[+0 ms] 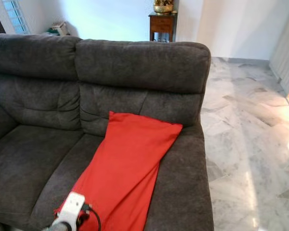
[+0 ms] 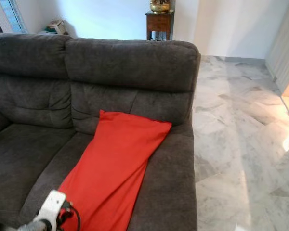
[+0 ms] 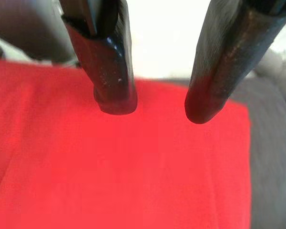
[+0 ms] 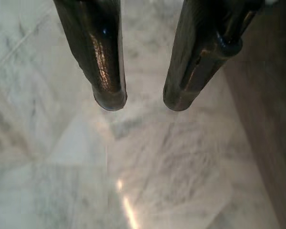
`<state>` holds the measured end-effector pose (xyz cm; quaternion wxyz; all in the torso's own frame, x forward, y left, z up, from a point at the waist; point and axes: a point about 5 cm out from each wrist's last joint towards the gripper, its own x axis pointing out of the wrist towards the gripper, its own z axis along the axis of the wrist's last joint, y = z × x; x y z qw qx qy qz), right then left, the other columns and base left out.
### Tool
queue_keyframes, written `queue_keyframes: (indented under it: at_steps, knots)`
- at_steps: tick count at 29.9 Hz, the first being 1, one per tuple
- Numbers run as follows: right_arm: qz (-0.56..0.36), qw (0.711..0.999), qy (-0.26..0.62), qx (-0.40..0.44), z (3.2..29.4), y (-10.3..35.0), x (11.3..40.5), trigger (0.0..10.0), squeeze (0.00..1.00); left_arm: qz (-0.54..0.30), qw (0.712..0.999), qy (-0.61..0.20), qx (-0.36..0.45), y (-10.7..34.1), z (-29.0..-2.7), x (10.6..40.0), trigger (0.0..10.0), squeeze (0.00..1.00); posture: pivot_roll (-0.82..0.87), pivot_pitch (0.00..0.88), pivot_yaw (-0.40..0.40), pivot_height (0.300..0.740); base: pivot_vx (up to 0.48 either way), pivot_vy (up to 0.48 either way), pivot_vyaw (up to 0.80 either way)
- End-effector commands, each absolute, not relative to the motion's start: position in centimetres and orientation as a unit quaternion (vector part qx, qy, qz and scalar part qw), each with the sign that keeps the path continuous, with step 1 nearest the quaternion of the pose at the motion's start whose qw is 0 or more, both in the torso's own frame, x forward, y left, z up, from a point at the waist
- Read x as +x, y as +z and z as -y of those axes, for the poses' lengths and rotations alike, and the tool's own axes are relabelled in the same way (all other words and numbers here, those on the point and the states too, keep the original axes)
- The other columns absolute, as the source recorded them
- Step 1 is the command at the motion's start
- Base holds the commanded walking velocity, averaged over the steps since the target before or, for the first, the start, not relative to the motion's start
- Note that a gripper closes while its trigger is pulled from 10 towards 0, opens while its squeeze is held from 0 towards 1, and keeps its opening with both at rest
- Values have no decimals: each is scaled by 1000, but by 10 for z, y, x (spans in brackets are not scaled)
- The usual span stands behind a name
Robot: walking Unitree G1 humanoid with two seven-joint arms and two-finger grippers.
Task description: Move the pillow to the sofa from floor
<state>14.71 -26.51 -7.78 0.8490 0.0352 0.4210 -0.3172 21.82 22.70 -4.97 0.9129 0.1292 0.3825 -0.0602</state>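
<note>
**Left eye view: red pillow lying on the grey sofa**

Left eye view has the red pillow (image 1: pixel 127 166) already on the sofa (image 1: pixel 139 65), not on the floor. It lies flat and slantwise across the right-hand seat cushion, its upper edge resting against the foot of the backrest and its lower end running toward the seat's front edge. The cover looks slack and thin, with soft folds along its length.

The left hand (image 3: pixel 159 107) hovers just above the pillow near that lower end. In the left wrist view its two black fingers (image 3: pixel 112 71) stand parted with a clear gap between them and red fabric showing through; they grip nothing. From the head camera, the white wrist housing (image 1: pixel 72 207) with a black cable sits over the pillow's bottom corner.

The right hand (image 4: pixel 136 102) hangs away from the sofa, pointed down at the marble floor (image 4: pixel 148 167). Its fingers are likewise spread apart and empty, with a dark grey side of the sofa along one edge of that view.

Around the sofa, pale veined marble floor (image 1: pixel 250 144) stretches to the robot's right. Behind the backrest stands a small wooden side table (image 1: pixel 162 25) carrying a brass-coloured bowl (image 1: pixel 163 6), against a white wall.
</note>
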Motion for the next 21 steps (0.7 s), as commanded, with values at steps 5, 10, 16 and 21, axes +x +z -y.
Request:
queue_keyframes:
  at_steps: [5,10,16,21]
  knots:
    - [-453,855,-250,41,247,-88,142,10000,0,-433,892,-34,122,-65,-233,197,10000,0,-1,0,62,740,0,0,0]
    - [-469,851,-229,60,238,-93,137,10000,0,-463,880,-7,104,-76,-238,177,10000,0,15,0,58,740,0,0,0]
    - [-470,854,-211,76,230,-94,139,10000,0,-474,876,-6,94,-81,-236,166,10000,0,15,0,58,740,0,0,0]
    - [-471,855,-204,78,227,-95,139,10000,0,-474,876,-6,89,-83,-234,164,10000,0,17,0,58,740,0,0,0]
